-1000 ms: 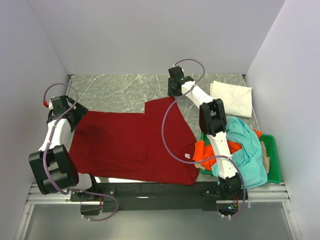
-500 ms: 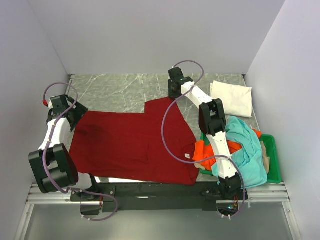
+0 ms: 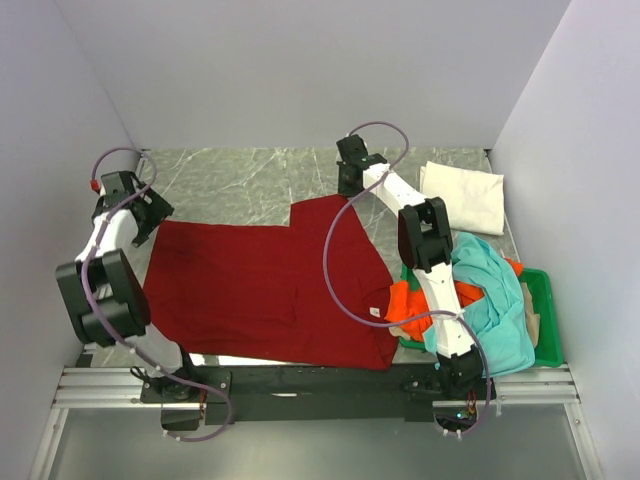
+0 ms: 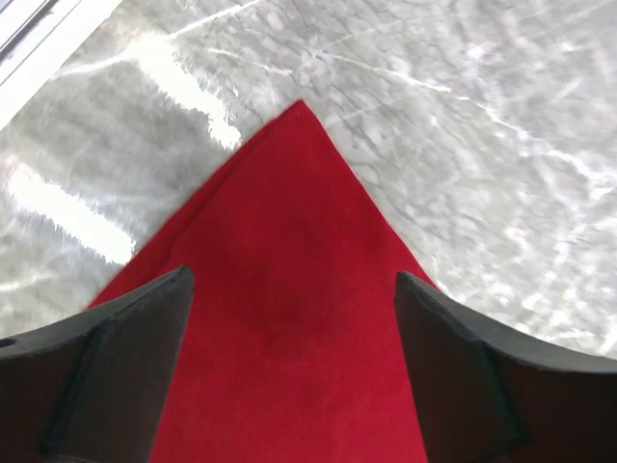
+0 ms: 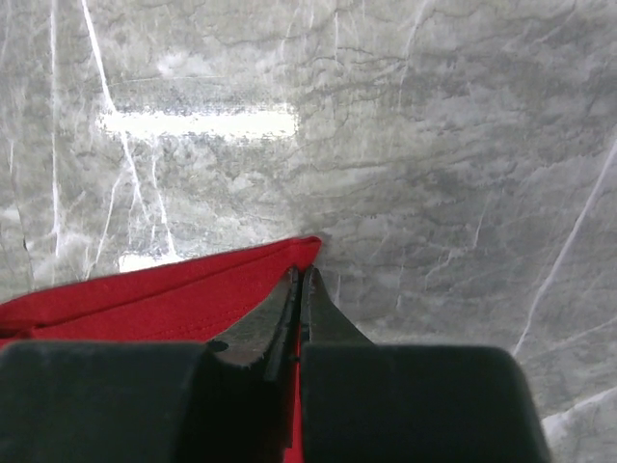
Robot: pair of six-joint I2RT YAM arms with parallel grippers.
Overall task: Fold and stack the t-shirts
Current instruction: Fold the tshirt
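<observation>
Dark red shirt: lay spread flat across the left and middle of the worktop, one corner reaching toward the far edge.
Right gripper: was at that far corner, its jaws pressed together with the red cloth pinched between them.
Left gripper: hung over the shirt's far left corner with its jaws wide apart, one on each side of the point of cloth, holding nothing.
White shirt: lay folded near the far right corner of the worktop.
Orange shirt and teal shirt: were heaped together over the green tray by the right edge, the teal one on top.
</observation>
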